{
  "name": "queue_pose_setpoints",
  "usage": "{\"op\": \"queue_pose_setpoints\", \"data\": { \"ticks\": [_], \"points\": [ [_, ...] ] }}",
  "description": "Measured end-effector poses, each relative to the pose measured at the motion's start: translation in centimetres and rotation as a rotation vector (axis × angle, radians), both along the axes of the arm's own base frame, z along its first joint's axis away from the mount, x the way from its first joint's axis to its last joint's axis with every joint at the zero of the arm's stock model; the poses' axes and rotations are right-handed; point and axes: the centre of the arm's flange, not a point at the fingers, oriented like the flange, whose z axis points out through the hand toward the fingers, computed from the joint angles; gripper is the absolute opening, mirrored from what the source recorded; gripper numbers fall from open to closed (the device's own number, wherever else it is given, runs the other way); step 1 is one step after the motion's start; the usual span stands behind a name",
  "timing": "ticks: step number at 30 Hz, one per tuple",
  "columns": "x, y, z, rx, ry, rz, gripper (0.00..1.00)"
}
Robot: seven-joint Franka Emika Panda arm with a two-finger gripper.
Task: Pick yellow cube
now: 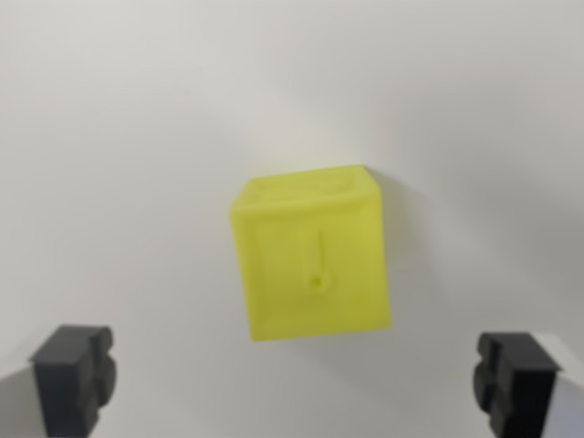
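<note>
Yellow cube (310, 254) sits apart, beyond the wide-spread claw (294, 379).

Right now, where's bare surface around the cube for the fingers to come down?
Bare white surface lies on every side of the yellow cube: wide strips to the wrist view's left and right, and above it. Nothing crowds it. The gripper is open, each finger well clear of the cube.

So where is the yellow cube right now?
The yellow cube sits mid-frame in the wrist view on the white surface, above and between the two black fingers, untouched.
</note>
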Motion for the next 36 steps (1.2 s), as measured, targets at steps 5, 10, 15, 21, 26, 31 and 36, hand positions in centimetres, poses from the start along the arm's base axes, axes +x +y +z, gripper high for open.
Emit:
{"op": "queue_pose_setpoints", "data": {
  "ticks": [5,10,15,21,26,31,36],
  "points": [
    [0.0,-0.2,-1.2,0.0,0.002,0.041,1.0],
    [0.0,-0.5,-2.5,0.0,0.004,0.081,1.0],
    [0.0,-0.7,-3.8,-0.001,0.006,0.121,1.0],
    [0.0,-0.8,-5.3,-0.001,0.007,0.144,1.0],
    [0.1,-0.8,-6.5,-0.001,0.007,0.148,1.0],
    [0.1,-0.8,-7.8,-0.001,0.008,0.153,1.0],
    [0.1,-0.9,-9.0,-0.001,0.008,0.157,1.0]
  ]
}}
